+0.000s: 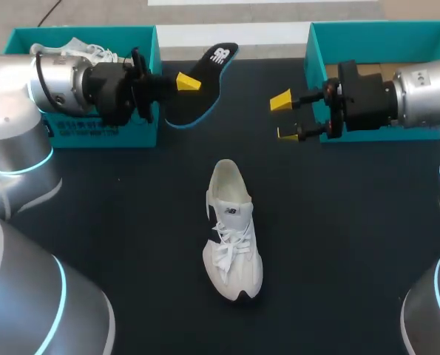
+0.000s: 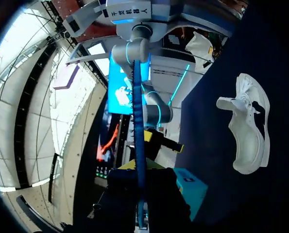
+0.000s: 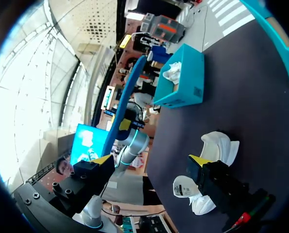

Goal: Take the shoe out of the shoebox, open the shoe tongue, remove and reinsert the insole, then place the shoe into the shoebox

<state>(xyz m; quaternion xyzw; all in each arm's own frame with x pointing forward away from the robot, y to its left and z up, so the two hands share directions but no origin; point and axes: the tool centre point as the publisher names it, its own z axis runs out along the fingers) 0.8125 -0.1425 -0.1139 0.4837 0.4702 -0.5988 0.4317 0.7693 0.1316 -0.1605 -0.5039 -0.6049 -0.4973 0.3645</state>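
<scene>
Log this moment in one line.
left gripper shut on insole | right gripper open, empty | shoe upright on table

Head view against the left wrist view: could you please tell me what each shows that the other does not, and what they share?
Only the head view shows the left shoebox and the right shoebox together, and the insole's black flat face. Only the left wrist view shows the insole edge-on, a thin blue strip between the left gripper's fingers. Both show the white shoe lying free on the table.
</scene>
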